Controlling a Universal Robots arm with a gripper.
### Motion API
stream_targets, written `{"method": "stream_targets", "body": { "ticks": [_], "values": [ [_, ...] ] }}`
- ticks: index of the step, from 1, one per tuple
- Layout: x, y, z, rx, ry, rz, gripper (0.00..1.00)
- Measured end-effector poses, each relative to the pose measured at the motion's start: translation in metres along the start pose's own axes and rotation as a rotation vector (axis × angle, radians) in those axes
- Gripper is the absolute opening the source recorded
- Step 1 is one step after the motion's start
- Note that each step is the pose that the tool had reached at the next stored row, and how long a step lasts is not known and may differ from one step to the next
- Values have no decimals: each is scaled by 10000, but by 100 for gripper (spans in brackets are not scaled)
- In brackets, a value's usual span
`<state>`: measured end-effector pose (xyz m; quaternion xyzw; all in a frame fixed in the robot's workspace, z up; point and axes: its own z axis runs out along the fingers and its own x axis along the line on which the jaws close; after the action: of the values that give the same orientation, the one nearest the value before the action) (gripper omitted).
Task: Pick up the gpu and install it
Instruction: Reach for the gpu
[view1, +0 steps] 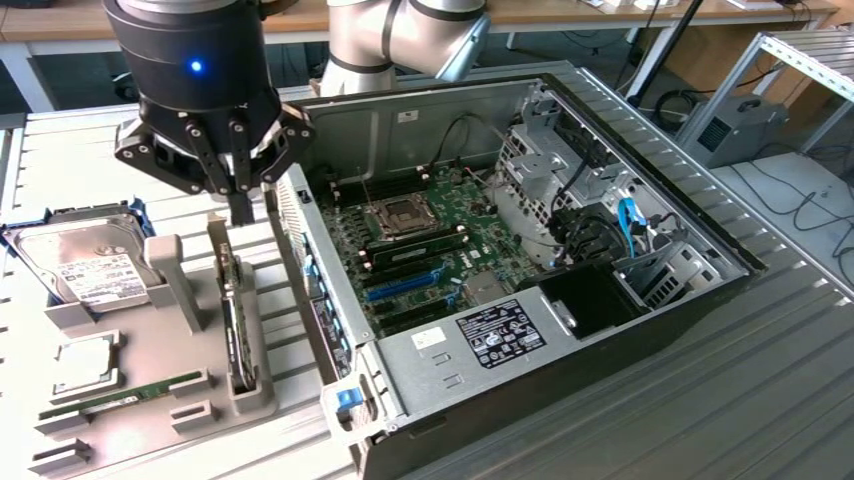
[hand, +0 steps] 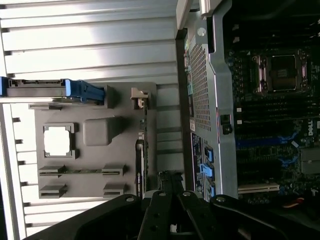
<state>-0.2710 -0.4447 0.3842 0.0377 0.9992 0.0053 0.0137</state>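
Exterior view: we see the arm (view1: 400, 40) holding its black head over the gap between the grey holder tray (view1: 160, 430) and the open PC case (view1: 561, 400). The jaws look pressed together into one point, nothing pinched between them, and the tip hangs just over the far end of the gpu (view1: 236, 330). The gpu stands on edge in the tray's long slot, on the side nearest the case, not lifted. In the same tray, toward the exterior view's left, we see the hard drive (view1: 87, 265) in its blue frame, a CPU chip (view1: 87, 365) lying flat, and a green memory stick (view1: 127, 393) in its slot. The case lies on its side on the slatted metal counter (view1: 747, 400) with the motherboard (view1: 441, 230) exposed and the CPU socket (view1: 400, 213) bare; blue expansion slots (view1: 400, 285) show below it. Wrist view: the jaws read as shut and empty, with the tip just beside the gpu's (hand: 141, 165) top edge; we can't tell if it touches. The tray (hand: 90, 155) carries the hard drive (hand: 50, 90), the CPU chip (hand: 57, 141) and the memory stick (hand: 80, 171). The case's rear panel runs alongside the tray, with the motherboard (hand: 270, 120) and socket (hand: 282, 72) beyond it. The counter (hand: 90, 45) slats show past the tray.
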Motion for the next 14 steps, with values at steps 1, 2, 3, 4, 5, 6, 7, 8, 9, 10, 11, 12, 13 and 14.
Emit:
{"method": "stream_targets", "body": {
  "ticks": [1,2,3,4,5,6,7,8,9,10,11,12,13,14],
  "values": [
    [-1,-6,0,4,0,-1,11],
    [-1,-9,1,7,-1,-1,11],
    [-1,-12,1,10,-1,-1,11],
    [-1,-15,1,14,-1,0,11],
    [-2,-18,2,16,-1,-1,11],
    [-2,-21,3,18,-2,-1,11],
    [-2,-24,3,21,-2,-1,11],
    [-2,-27,3,24,-2,-1,11],
    [-2,-29,4,27,-2,-1,11],
    [-2,-32,4,30,-3,-1,11],
    [-3,-34,4,33,-3,-2,11],
    [-3,-36,4,36,-3,-1,11],
    [-3,-39,5,39,-3,-2,11],
    [-3,-41,6,42,-3,-1,11]
  ]
}}
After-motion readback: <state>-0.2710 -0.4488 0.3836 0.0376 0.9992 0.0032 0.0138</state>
